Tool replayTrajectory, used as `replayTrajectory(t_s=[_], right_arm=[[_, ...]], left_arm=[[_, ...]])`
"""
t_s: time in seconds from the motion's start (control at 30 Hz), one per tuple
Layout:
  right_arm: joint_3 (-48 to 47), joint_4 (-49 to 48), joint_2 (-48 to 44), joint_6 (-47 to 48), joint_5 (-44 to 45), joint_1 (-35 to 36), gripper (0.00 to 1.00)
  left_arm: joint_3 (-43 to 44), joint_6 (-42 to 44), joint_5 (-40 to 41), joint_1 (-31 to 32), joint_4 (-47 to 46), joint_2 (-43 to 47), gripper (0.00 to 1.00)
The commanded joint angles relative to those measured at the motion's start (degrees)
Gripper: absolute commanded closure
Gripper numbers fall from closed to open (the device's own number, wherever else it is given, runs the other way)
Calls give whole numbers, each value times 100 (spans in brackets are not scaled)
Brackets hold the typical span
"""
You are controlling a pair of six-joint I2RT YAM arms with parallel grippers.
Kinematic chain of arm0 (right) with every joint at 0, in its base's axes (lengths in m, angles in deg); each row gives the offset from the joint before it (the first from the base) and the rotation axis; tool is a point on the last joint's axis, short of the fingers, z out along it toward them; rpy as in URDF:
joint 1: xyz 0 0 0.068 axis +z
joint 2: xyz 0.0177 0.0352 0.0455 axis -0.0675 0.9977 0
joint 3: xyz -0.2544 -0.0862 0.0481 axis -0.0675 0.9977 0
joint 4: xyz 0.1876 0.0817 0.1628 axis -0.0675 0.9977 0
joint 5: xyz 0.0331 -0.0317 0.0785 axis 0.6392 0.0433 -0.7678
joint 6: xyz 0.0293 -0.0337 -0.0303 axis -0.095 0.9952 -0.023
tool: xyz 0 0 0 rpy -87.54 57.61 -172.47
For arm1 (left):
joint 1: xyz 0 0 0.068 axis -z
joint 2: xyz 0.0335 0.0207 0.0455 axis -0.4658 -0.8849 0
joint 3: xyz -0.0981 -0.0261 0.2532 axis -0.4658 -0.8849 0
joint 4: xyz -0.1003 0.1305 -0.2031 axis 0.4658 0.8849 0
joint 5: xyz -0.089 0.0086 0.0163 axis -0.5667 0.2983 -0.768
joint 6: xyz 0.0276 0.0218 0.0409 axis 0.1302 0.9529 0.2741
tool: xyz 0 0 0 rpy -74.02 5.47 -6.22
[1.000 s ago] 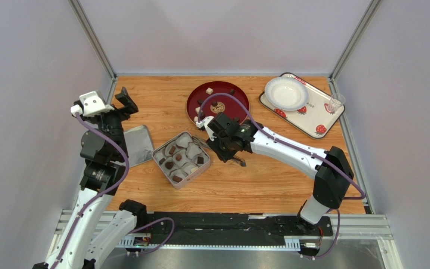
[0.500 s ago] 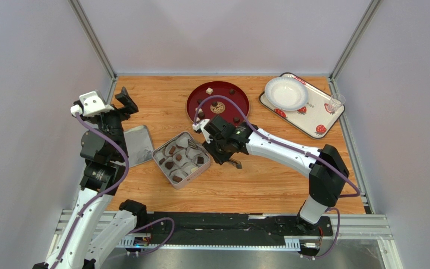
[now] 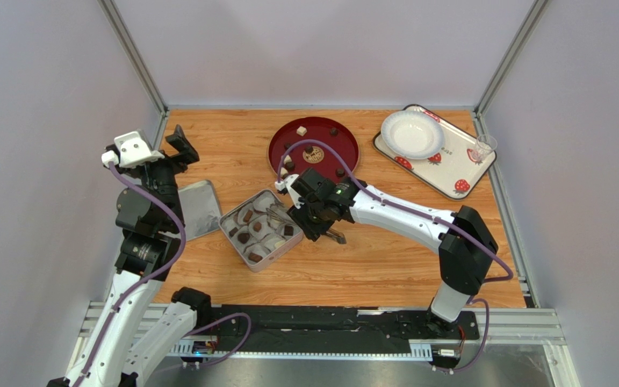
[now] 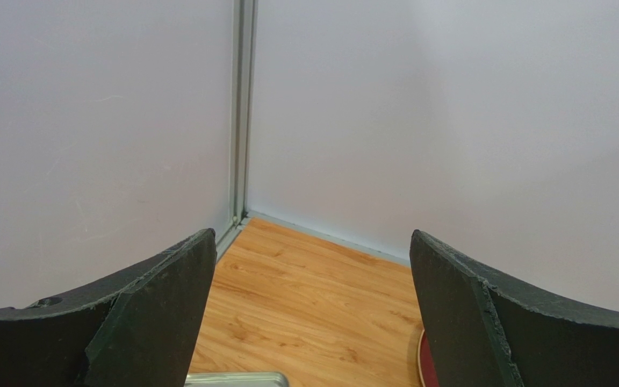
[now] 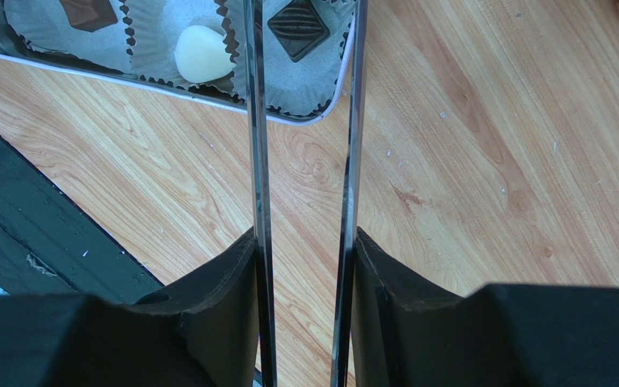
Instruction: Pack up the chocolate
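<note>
Chocolate pieces lie on the red plate [image 3: 321,125] and in paper cups inside the silver tin [image 3: 225,224]. My right gripper [image 3: 311,222] [image 5: 305,250] is shut on the metal tongs [image 5: 256,121], whose two arms stand apart and reach over the tin's rim [image 5: 127,76]. Between the tong arms, near their far end, a dark square chocolate [image 5: 297,28] sits in a cup. A cream-white piece [image 5: 200,52] is in the cup beside it. The tong tips are cut off in the right wrist view. My left gripper [image 3: 177,151] [image 4: 309,314] is open and empty, raised at the far left.
The tin's lid [image 3: 196,208] lies flat left of the tin. A strawberry-print tray [image 3: 458,173] at the back right carries a white paper plate [image 3: 411,133] and a clear cup [image 3: 482,149]. Enclosure walls close in the back and both sides.
My right arm has shifted left, bringing the tongs over the tin's right side, and the tong arms have spread wider. The left arm has not moved.
</note>
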Motion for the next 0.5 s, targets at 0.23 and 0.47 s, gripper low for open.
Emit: replayTrajectory(t_s=[0.23,0.47], right_arm=[[-236,-159,-199,2,18,28,64],[-553,-89,-393,54,360,-112,70]], left_arm=[[-53,-116,-77,-44,-141,5,2],[-53,-116,-86,-44,-132,5,3]])
